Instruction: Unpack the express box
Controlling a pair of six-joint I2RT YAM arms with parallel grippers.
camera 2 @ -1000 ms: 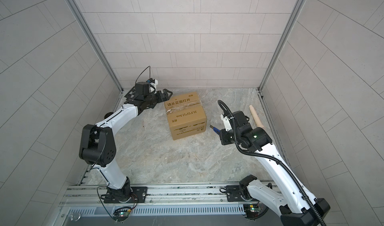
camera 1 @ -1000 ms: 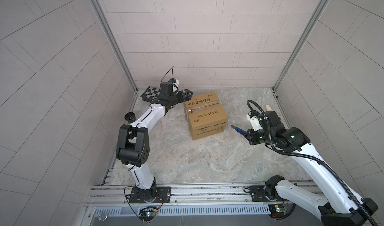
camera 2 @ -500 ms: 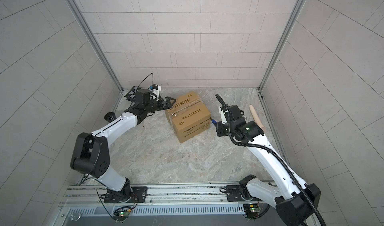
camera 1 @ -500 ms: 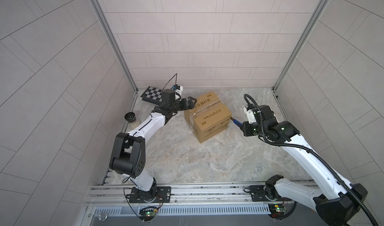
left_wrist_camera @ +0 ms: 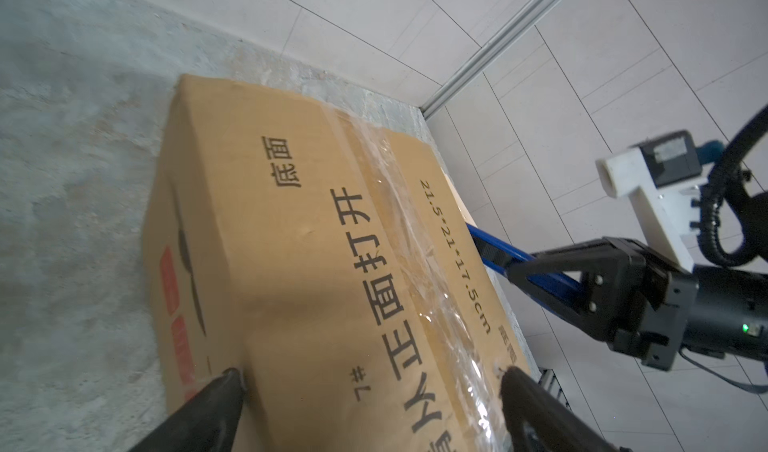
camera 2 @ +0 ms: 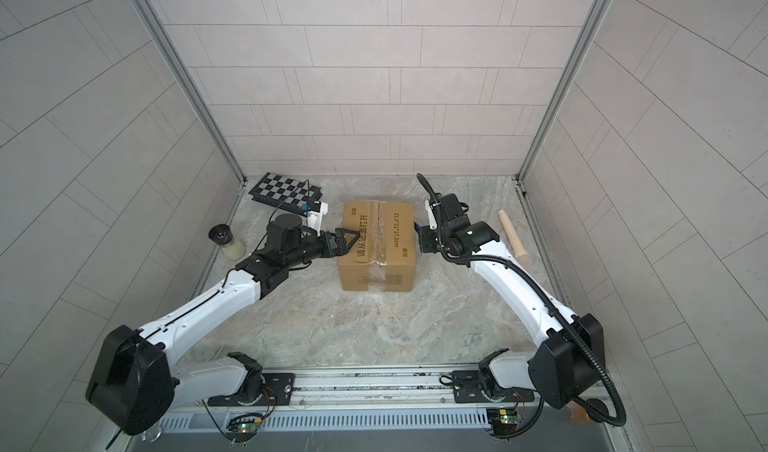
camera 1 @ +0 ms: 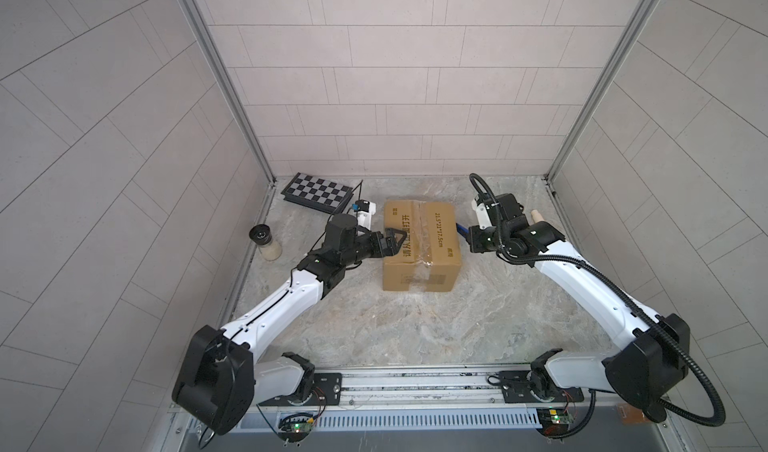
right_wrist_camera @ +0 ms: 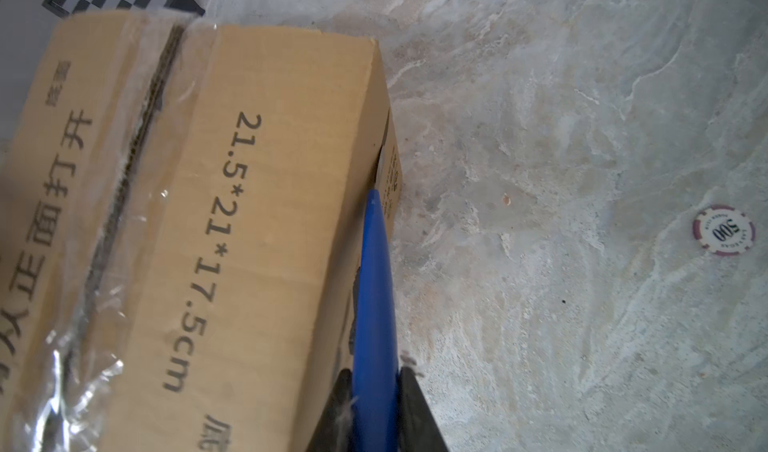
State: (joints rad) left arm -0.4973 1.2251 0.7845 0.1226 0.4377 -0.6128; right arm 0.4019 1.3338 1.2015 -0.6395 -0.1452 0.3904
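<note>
While the express box (camera 1: pixel 419 242) sits mid-way on the marble table (camera 1: pixel 415 333) in both top views, its taped seam runs from the rail toward the back wall, and the left gripper (camera 1: pixel 392 244) is spread wide at its left edge. Left wrist: the fingers (left_wrist_camera: pixel 208 400) frame the printed top. Right wrist: the right gripper (right_wrist_camera: pixel 374 391) pinches a blue tool (right_wrist_camera: pixel 374 287), its tip against the box's side.

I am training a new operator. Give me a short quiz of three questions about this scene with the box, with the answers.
1. True or false: the left gripper is shut.
2. The right gripper holds: A) a spoon; B) a blue tool; C) a red marker.
3. What covers the top seam of the express box?
Key: 1 false, it is open. 2 B. 3 clear tape.
</note>
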